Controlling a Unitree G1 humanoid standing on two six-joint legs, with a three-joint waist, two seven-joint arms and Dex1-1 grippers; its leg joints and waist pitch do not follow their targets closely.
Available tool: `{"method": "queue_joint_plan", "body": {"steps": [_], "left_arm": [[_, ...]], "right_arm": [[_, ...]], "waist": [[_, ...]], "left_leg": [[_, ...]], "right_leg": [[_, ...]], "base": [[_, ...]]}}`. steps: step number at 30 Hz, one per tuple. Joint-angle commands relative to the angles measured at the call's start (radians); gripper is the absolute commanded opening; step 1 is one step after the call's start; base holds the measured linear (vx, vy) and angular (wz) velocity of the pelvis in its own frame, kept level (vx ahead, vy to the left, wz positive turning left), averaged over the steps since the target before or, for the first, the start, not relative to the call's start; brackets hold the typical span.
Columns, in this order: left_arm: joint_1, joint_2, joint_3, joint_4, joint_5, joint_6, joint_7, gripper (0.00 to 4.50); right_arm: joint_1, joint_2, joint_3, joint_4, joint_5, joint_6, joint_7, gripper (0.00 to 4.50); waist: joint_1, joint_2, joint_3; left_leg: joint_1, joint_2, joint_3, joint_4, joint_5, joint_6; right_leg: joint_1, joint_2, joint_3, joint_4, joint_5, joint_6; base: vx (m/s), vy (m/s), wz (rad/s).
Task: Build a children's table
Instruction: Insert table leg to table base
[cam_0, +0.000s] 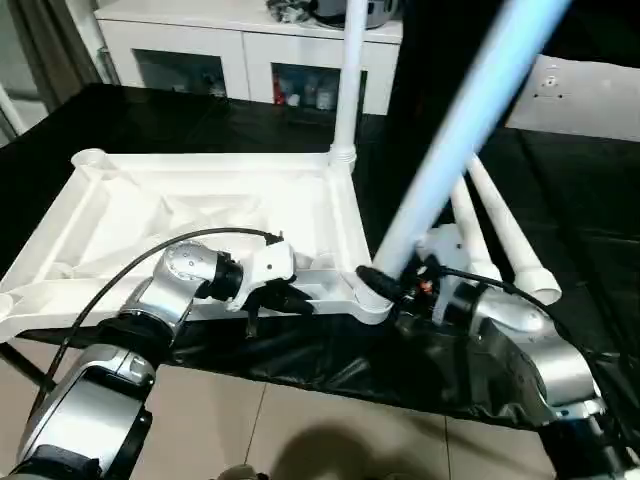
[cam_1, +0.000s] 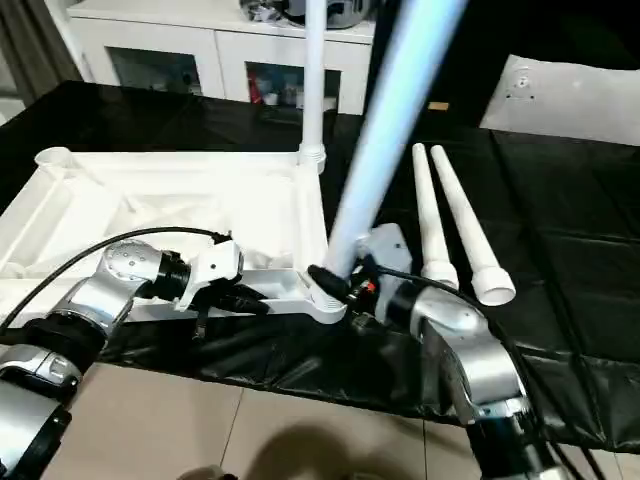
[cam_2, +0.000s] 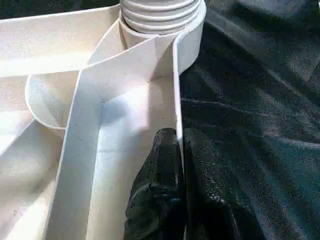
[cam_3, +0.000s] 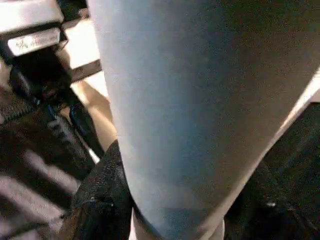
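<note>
Table top (cam_0: 200, 200), upside down on the bench (cam_0: 560, 190) with its rim pinched in the left claw (cam_2: 179, 150), may skid if the tilted leg (cam_0: 460, 130) clamped in the right claw (cam_0: 385, 280) misses the corner socket (cam_0: 365, 300) just beside it.

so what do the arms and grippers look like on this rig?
Both forearms are rounded silver metal shells with black joints. A thin black cable loops over the left arm to a white wrist housing; another crosses the right arm. Left gripper fingers are black and textured.
</note>
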Motion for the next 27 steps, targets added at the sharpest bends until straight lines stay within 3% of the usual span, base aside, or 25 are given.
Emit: {"method": "queue_joint_plan", "body": {"steps": [1,2,3,4,5,6,7,10,11,14,16,18,22,24,27], "left_arm": [[-0.012,0.008,-0.016,-0.032,0.019,-0.026,-0.010,0.00],[-0.012,0.009,-0.018,-0.036,0.019,-0.027,-0.015,0.00],[-0.012,0.011,-0.020,-0.040,0.017,-0.032,-0.029,0.00],[-0.012,0.012,-0.021,-0.044,0.016,-0.033,-0.034,0.00],[-0.014,0.014,-0.025,-0.049,0.008,-0.041,-0.065,0.00],[-0.014,0.014,-0.025,-0.049,0.008,-0.041,-0.065,0.00],[-0.015,0.015,-0.027,-0.052,0.005,-0.045,-0.077,0.00],[-0.028,0.018,-0.038,-0.049,0.005,-0.064,-0.118,0.00],[-0.040,0.021,-0.043,-0.040,0.010,-0.072,-0.135,0.00],[-0.051,0.024,-0.046,-0.028,0.018,-0.080,-0.139,0.00],[-0.079,0.034,-0.049,0.013,0.042,-0.101,-0.128,0.00],[-0.086,0.037,-0.048,0.024,0.048,-0.106,-0.125,0.00],[-0.099,0.050,-0.043,0.049,0.064,-0.110,-0.106,0.00],[-0.101,0.053,-0.042,0.059,0.071,-0.112,-0.092,0.00],[-0.100,0.056,-0.040,0.068,0.074,-0.116,-0.075,0.00]], "right_arm": [[0.033,-0.019,0.098,0.074,-0.041,0.047,0.076,1.91],[0.032,-0.023,0.108,0.074,-0.040,0.046,0.089,1.91],[0.034,-0.023,0.119,0.076,-0.034,0.040,0.114,1.91],[0.035,-0.023,0.124,0.075,-0.031,0.038,0.124,1.91],[0.041,-0.022,0.141,0.076,-0.017,0.032,0.162,1.91],[0.041,-0.022,0.141,0.076,-0.017,0.032,0.162,1.91],[0.045,-0.022,0.148,0.073,-0.011,0.031,0.176,1.91],[0.053,-0.022,0.174,0.071,0.000,0.019,0.229,1.91],[0.057,-0.025,0.188,0.067,0.000,0.011,0.253,1.91],[0.059,-0.025,0.194,0.062,-0.001,0.008,0.264,1.91],[0.060,-0.022,0.195,0.055,0.000,0.005,0.278,1.91],[0.060,-0.022,0.195,0.054,0.000,0.003,0.282,1.91],[0.058,-0.012,0.186,0.053,-0.006,-0.007,0.278,1.91],[0.056,-0.007,0.182,0.061,-0.010,-0.015,0.277,1.91],[0.054,0.000,0.178,0.068,-0.014,-0.021,0.269,1.91]], "waist": [[-0.007,-0.005,-0.045],[-0.009,-0.004,-0.045],[-0.011,-0.015,-0.036],[-0.010,-0.013,-0.037],[-0.013,-0.021,-0.029],[-0.012,-0.019,-0.033],[-0.013,-0.024,-0.026],[-0.013,-0.023,-0.024],[-0.012,-0.022,-0.016],[-0.013,-0.024,-0.019],[-0.013,-0.016,-0.019],[-0.014,-0.019,-0.018],[-0.014,-0.020,-0.013],[-0.016,-0.027,-0.013],[-0.016,-0.022,-0.009]], "left_leg": [[0.018,0.040,-0.019,-0.086,-0.376,-0.007],[0.016,0.041,-0.019,-0.087,-0.379,-0.008],[0.015,0.042,-0.018,-0.090,-0.386,-0.006],[0.015,0.042,-0.019,-0.091,-0.392,-0.006],[0.012,0.042,-0.018,-0.094,-0.392,-0.002],[0.015,0.042,-0.019,-0.094,-0.393,-0.002],[0.014,0.042,-0.018,-0.096,-0.391,0.001],[0.016,0.045,-0.018,-0.102,-0.384,0.004],[0.014,0.046,-0.018,-0.106,-0.387,0.004],[0.017,0.047,-0.016,-0.108,-0.373,0.006],[0.017,0.046,-0.016,-0.109,-0.371,0.001],[0.017,0.045,-0.014,-0.109,-0.369,0.001],[0.018,0.046,-0.015,-0.113,-0.379,0.000],[0.019,0.047,-0.015,-0.114,-0.380,0.002],[0.022,0.048,-0.017,-0.116,-0.394,0.000]], "right_leg": [[0.022,-0.067,0.042,-0.103,-0.490,-0.146],[0.023,-0.067,0.042,-0.103,-0.488,-0.144],[0.017,-0.065,0.043,-0.105,-0.481,-0.141],[0.019,-0.067,0.044,-0.103,-0.477,-0.140],[0.016,-0.065,0.045,-0.105,-0.471,-0.138],[0.018,-0.066,0.046,-0.102,-0.462,-0.140],[0.015,-0.067,0.047,-0.105,-0.457,-0.140],[0.019,-0.065,0.047,-0.102,-0.406,-0.154],[0.017,-0.065,0.047,-0.103,-0.393,-0.157],[0.021,-0.062,0.047,-0.100,-0.343,-0.170],[0.023,-0.062,0.047,-0.099,-0.315,-0.181],[0.025,-0.061,0.047,-0.098,-0.297,-0.188],[0.027,-0.066,0.048,-0.103,-0.352,-0.185],[0.027,-0.068,0.049,-0.107,-0.397,-0.176],[0.022,-0.070,0.050,-0.112,-0.445,-0.168]], "base": [[0.000,0.000,0.00],[0.000,0.000,0.00],[0.000,0.000,0.00],[0.000,0.000,0.00],[0.000,0.000,0.00],[0.000,0.000,0.00],[0.000,0.000,0.00],[0.000,0.000,0.00],[0.000,0.000,0.00],[0.000,0.000,0.00],[0.000,0.000,0.00],[0.000,0.000,0.00],[0.000,0.000,0.00],[0.000,0.000,0.00],[0.000,0.000,0.00]]}}
